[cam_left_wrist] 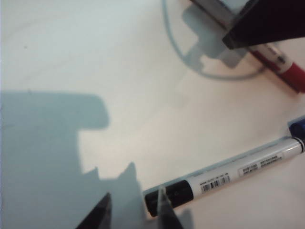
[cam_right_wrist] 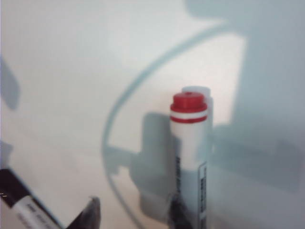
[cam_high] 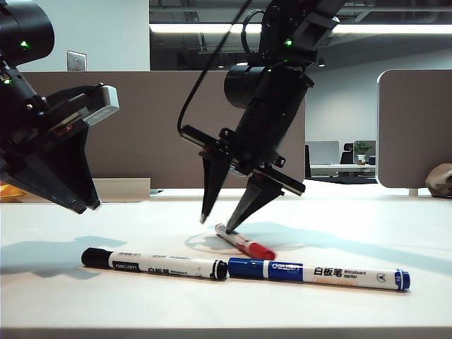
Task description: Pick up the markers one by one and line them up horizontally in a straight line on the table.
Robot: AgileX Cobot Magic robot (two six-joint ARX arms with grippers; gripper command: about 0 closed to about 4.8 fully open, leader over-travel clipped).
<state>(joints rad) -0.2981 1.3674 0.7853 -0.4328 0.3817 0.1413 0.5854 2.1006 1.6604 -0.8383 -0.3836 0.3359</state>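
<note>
- Far left of the exterior view — the left claw hangs above the table, clear of everything. Its fingers stand apart with nothing between them. In its wrist view the fingertips sit just over the black-capped end of a marker, without gripping it.
- Lower left to centre: the black marker lies flat, its long axis running straight across the frame, cap to the left.
- Lower centre to right: the blue marker lies end to end with the black one, the two nearly touching at the middle, so these two already form a row.
- Centre, just behind that row — the red marker lies on the table at a slant, its white end up-left and its red cap down-right toward the blue cap.
- Centre, directly above it: the right claw points down with jaws spread. One fingertip rests at or very near the marker's white end, the other stands off to the left. The marker looks let go rather than pinched.
- Judgement: the red marker's axis is skewed to the row, and the right claw is much the nearer arm to straighten it.
</note>
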